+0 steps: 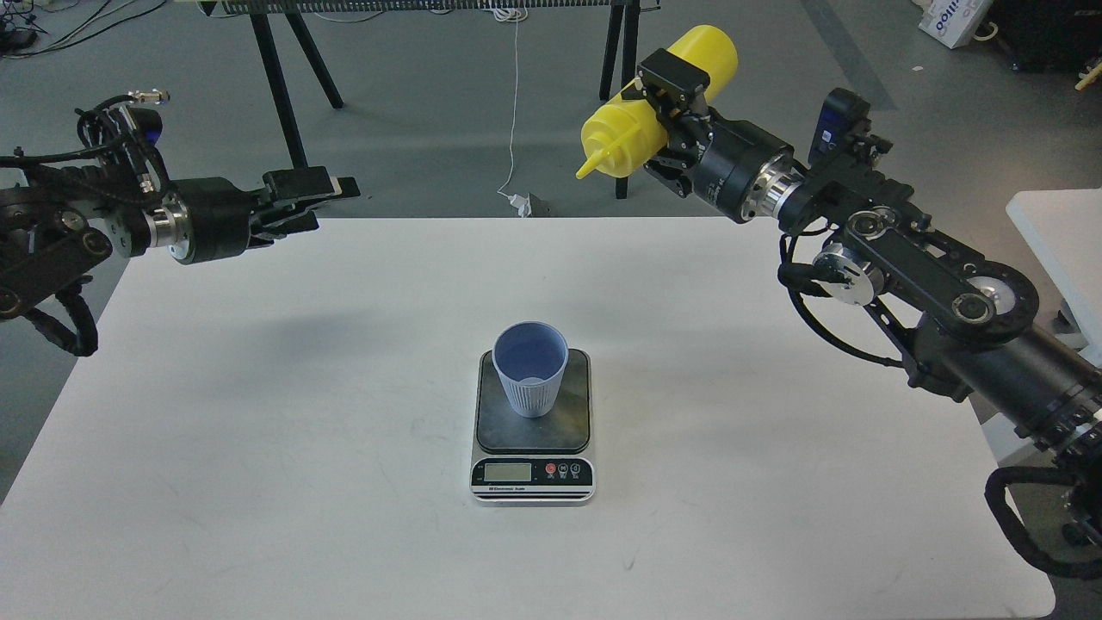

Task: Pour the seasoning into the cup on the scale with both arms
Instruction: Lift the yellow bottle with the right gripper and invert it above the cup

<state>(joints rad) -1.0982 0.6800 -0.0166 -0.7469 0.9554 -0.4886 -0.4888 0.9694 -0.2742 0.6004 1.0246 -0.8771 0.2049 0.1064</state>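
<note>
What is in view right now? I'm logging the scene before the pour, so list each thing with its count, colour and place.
Ribbed tapered plastic cup: 1, light blue-grey with blue inside, upright on the scale's plate.
Flat rectangular digital kitchen scale: 1, dark grey plate and black front panel, middle of the table.
Cylindrical plastic squeeze bottle: 1, yellow, held tilted in the air beyond the table's far edge, nozzle pointing left and down.
Rounded-corner table: 1, white, fills the foreground.
Trestle legs: black, on the grey floor behind.
Cable: 1, white, hanging to the floor.
Right gripper: black, clamped on the bottle.
Left gripper: black, holding nothing, above the table's far left corner.
</note>
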